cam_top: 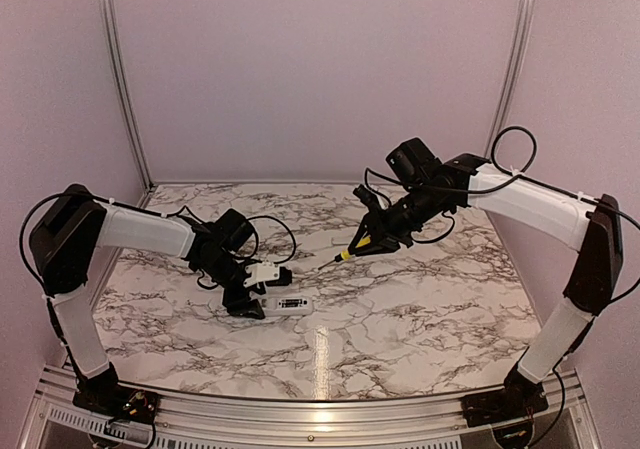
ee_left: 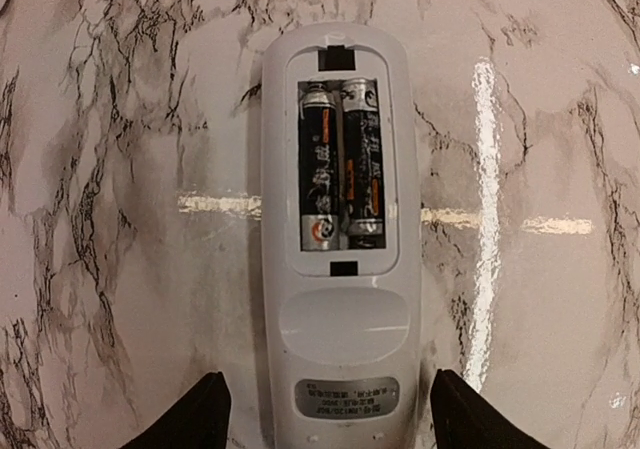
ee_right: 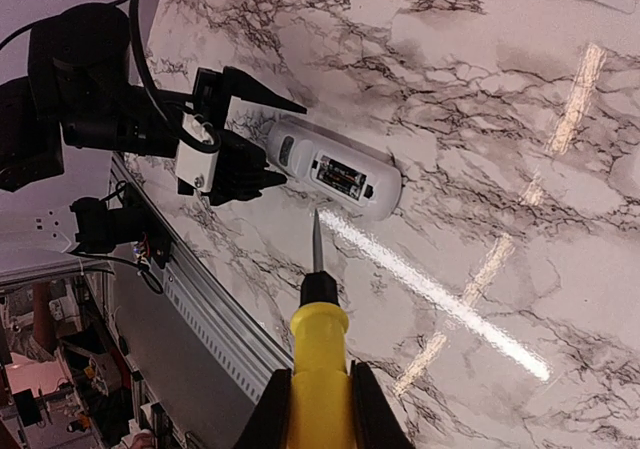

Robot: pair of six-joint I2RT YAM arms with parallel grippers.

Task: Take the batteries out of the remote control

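Remote control (ee_left: 340, 329) points lengthwise away from left gripper (ee_left: 328, 409)

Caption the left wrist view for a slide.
Open left hand flanks the white remote control on the marble table, two batteries seated in its uncovered compartment.

Your left arm (cam_top: 140, 231) and right arm (cam_top: 530, 201), glossy white shells on the long links, black joints, black bases (cam_top: 500, 404), thin black cables (ee_right: 133, 44) looping by each wrist, your left gripper (ee_right: 283, 141) with black pointed fingers (ee_right: 262, 91) and a white block (ee_right: 197, 154) bearing a small screw (ee_right: 200, 180)
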